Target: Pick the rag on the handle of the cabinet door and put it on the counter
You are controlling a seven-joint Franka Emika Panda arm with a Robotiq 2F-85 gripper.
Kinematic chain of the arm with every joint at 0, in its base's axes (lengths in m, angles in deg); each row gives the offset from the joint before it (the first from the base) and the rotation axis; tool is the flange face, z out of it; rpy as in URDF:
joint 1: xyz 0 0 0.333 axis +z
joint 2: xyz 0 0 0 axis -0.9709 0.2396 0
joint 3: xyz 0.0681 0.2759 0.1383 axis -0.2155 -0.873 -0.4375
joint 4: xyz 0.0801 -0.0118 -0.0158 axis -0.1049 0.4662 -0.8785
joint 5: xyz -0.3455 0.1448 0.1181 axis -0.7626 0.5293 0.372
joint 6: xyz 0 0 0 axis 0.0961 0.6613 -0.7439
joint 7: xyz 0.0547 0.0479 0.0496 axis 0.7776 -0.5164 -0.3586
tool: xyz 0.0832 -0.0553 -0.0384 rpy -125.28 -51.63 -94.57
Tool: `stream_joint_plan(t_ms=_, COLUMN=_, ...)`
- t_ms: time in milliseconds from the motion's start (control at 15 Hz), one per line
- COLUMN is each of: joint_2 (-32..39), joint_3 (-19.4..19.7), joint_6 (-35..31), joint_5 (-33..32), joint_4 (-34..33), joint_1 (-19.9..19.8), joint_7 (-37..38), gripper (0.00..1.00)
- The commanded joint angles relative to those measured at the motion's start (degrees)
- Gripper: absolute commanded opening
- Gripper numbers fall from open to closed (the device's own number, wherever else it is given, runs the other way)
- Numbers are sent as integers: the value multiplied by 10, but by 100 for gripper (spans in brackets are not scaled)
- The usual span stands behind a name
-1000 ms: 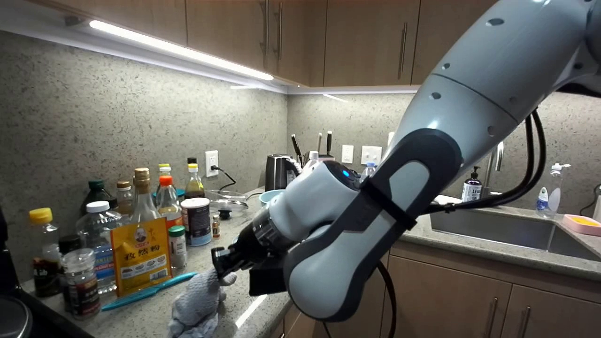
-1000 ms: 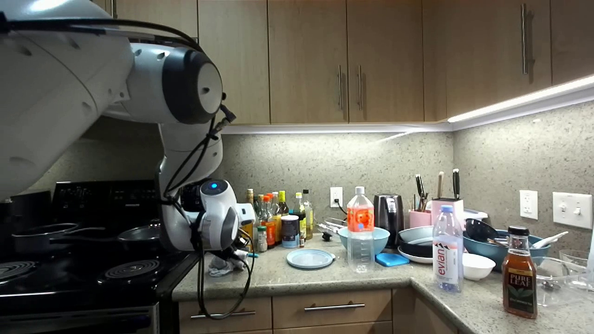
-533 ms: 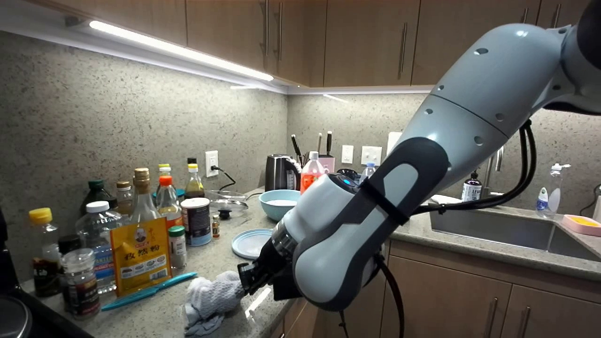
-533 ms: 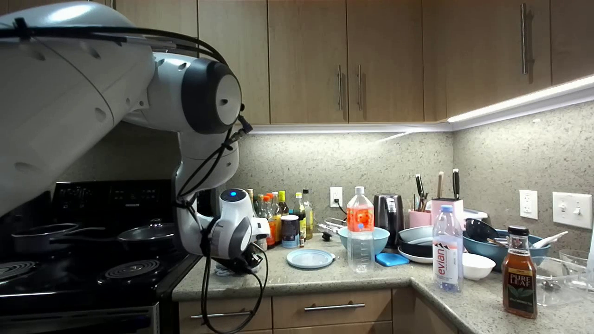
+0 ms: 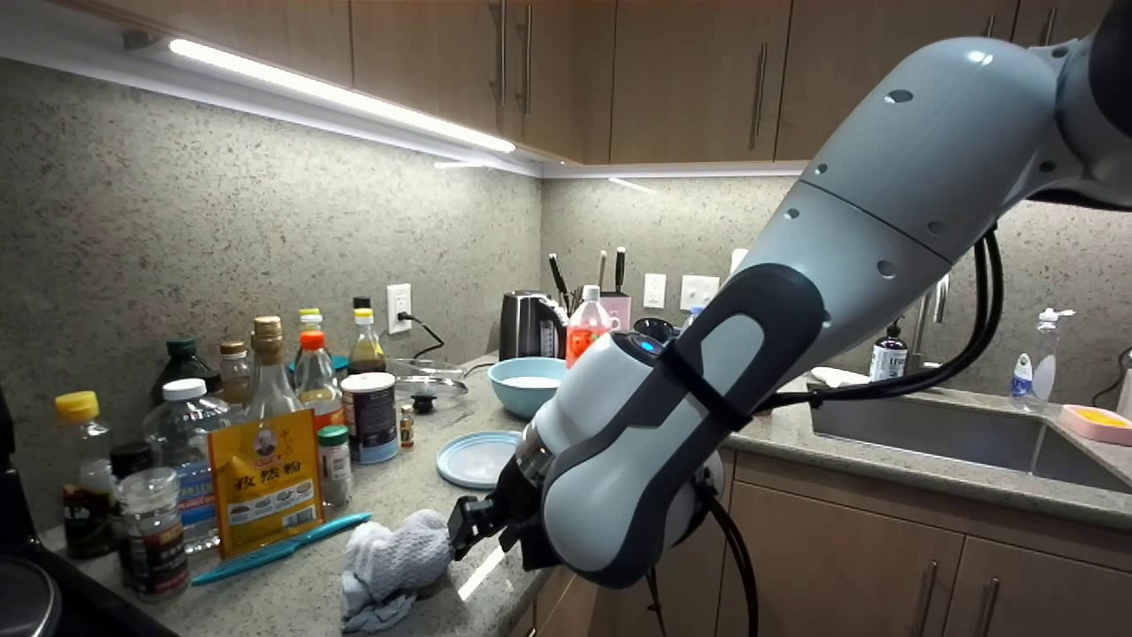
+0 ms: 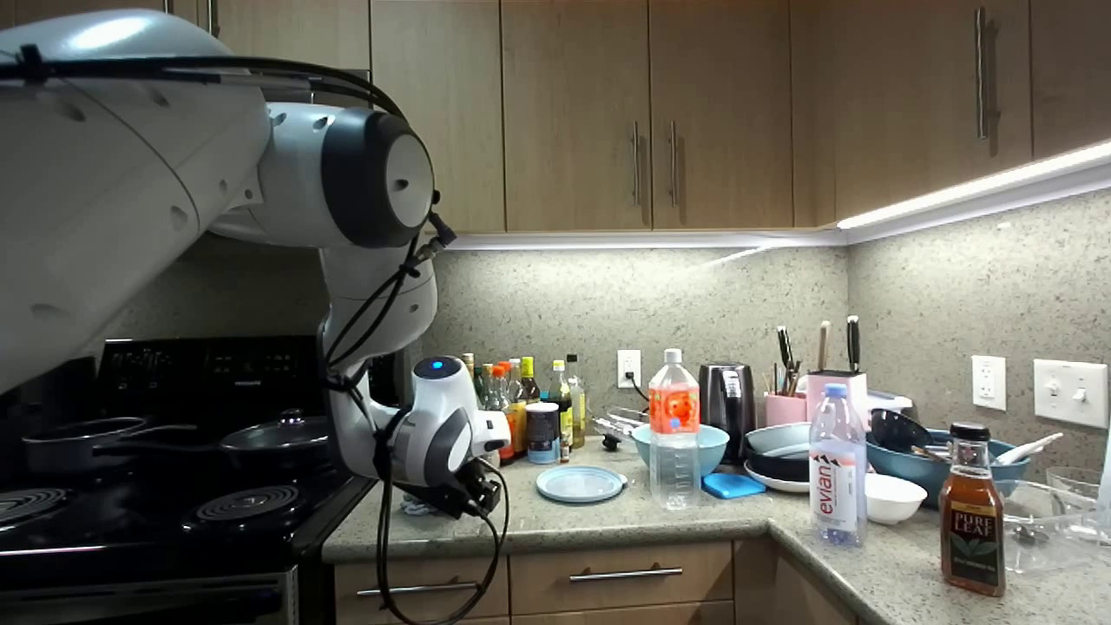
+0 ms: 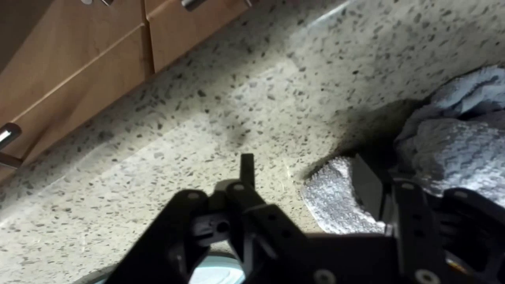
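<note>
The claw [image 7: 305, 179] (jaws wide apart, I see) hangs at the edge of the rag [image 5: 398, 562] bunched on the surface [image 5: 283, 594].

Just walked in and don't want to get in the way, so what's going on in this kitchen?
A robot arm is handling a gray rag. The rag lies crumpled on the counter, and the tool is right by it, jaws apart, gripping nothing; I can't tell whether it touches the rag. Putting the rag on the counter looks done.
</note>
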Motion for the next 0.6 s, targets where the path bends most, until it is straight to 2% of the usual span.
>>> stream_joint_plan(t_ms=0, joint_2=-1, joint_3=-1, joint_6=1, joint_5=30, joint_4=0, joint_1=3, joint_7=-27, gripper=73)
stream_joint_plan(t_ms=133, joint_2=-1, joint_3=-1, joint_6=1, joint_5=31, joint_4=0, joint_1=3, joint_7=-27, gripper=78)
stream_joint_plan(t_ms=533, joint_2=-1, joint_3=-1, joint_6=1, joint_5=31, joint_4=0, joint_1=3, joint_7=-27, gripper=78)
